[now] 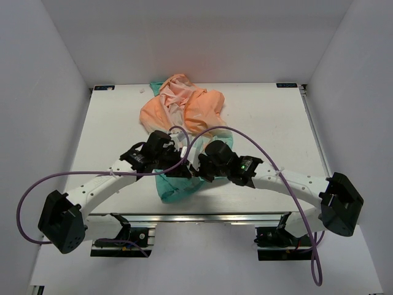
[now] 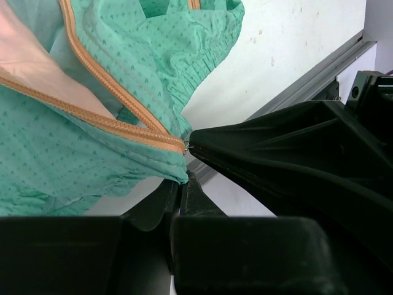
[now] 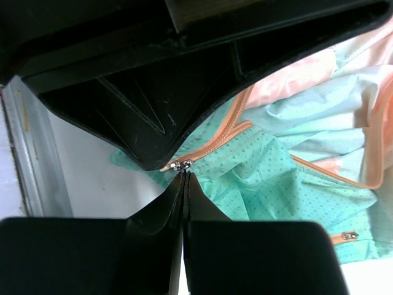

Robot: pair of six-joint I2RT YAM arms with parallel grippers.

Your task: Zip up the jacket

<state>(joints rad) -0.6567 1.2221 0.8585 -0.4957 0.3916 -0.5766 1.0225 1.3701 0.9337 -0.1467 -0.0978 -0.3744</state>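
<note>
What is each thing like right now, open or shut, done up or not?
jacket: crumpled, front open.
zipper: undone, its two sides apart, slider at the bottom end.
left gripper: shut on the jacket's bottom hem.
right gripper: shut on the zipper's slider.

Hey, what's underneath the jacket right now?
White table shows all around the jacket. Anything lying under the bunched fabric itself is covered, so I cannot tell whether something is there.

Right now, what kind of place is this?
Probably a robot lab cell: white table boxed in by plain white walls, left arm and right arm bolted to a metal rail.
</note>
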